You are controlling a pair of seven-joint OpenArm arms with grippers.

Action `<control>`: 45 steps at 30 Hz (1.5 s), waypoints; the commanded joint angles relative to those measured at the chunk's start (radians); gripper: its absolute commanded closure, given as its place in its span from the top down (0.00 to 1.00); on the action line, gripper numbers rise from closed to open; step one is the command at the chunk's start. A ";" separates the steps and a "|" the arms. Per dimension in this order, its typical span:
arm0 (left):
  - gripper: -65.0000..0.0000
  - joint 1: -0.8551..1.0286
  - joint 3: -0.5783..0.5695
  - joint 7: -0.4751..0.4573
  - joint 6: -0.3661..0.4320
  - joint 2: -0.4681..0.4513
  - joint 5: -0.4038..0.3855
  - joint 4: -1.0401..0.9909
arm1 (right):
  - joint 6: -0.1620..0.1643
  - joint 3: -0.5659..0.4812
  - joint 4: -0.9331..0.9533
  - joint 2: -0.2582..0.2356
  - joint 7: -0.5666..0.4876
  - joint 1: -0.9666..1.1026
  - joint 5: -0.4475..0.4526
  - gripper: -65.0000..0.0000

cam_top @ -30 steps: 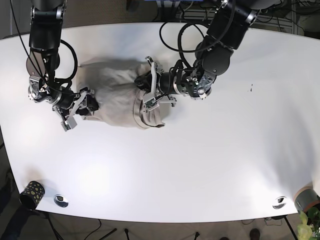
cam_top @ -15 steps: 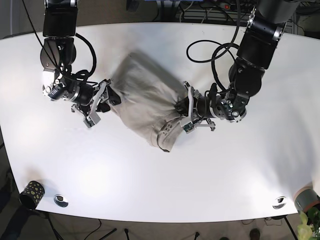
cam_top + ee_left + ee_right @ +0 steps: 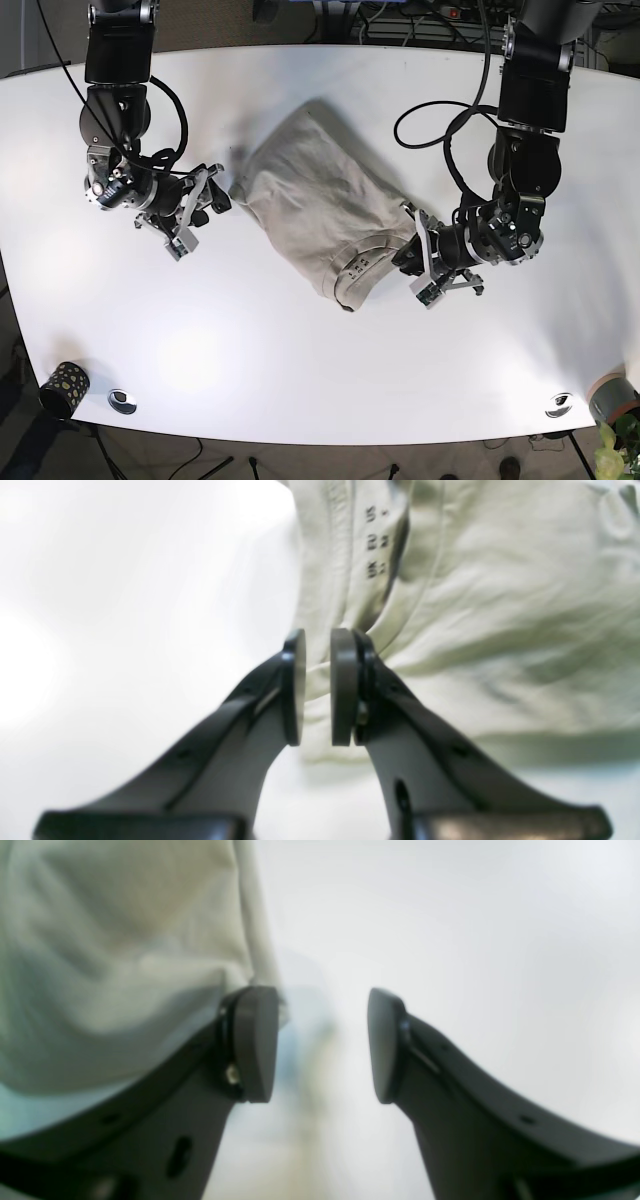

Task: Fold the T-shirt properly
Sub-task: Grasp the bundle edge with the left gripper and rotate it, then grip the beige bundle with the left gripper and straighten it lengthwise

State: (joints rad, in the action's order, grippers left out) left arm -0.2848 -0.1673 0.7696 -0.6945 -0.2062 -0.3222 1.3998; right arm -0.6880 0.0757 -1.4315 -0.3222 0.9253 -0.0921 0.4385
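The beige T-shirt (image 3: 320, 205) lies folded and slanted across the middle of the white table (image 3: 300, 350), collar end toward the front. My left gripper (image 3: 408, 262) sits at its front right corner. In the left wrist view the left gripper (image 3: 319, 685) has its jaws nearly closed, with a fold of the shirt (image 3: 500, 630) between the pads. My right gripper (image 3: 211, 199) is at the shirt's left edge. In the right wrist view the right gripper (image 3: 320, 1045) is open and empty, with the shirt (image 3: 100, 965) just beside its left finger (image 3: 255, 1045).
A black dotted cup (image 3: 62, 388) stands at the front left corner, next to a round metal fitting (image 3: 122, 401). Another fitting (image 3: 558, 405) and a grey pot (image 3: 612, 398) are at the front right. Cables run along the back edge.
The shirt has been carried rightward and toward the front, and now lies slanted. The left gripper moved right with its corner. The right gripper is still open at the shirt's left edge.
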 commanded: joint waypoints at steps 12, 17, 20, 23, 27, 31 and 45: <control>0.31 0.092 0.031 -0.026 -0.004 0.119 -0.016 0.080 | -0.010 -0.043 -0.160 0.079 -0.019 0.110 0.006 0.41; 0.31 0.092 0.028 -0.028 0.065 0.176 -0.016 -0.003 | -0.010 -0.017 -0.314 0.082 -0.004 0.151 0.012 0.41; 0.31 0.088 0.028 -0.065 0.065 0.199 -0.016 -0.075 | -0.010 -0.032 -0.354 0.110 0.038 0.150 0.013 0.41; 0.31 0.086 0.028 -0.114 0.066 0.201 -0.016 -0.132 | -0.010 -0.049 -0.348 0.140 0.041 0.147 0.012 0.41; 0.31 0.085 0.028 -0.126 0.065 0.196 -0.016 -0.152 | -0.010 -0.098 -0.294 0.177 0.039 0.122 0.009 0.41; 0.30 0.088 0.028 -0.126 0.065 0.170 -0.015 -0.152 | -0.010 -0.124 -0.194 0.199 0.024 0.085 0.006 0.41; 0.31 0.003 0.028 -0.134 0.065 0.084 -0.015 -0.270 | -0.010 -0.081 -0.145 0.073 -0.048 0.159 0.039 0.41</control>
State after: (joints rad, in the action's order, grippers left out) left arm -0.2508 -0.1448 0.6342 -0.6491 -0.0959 -0.3599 1.1469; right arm -0.6956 -0.0269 -1.5421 -0.2241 0.8658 0.0544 0.4709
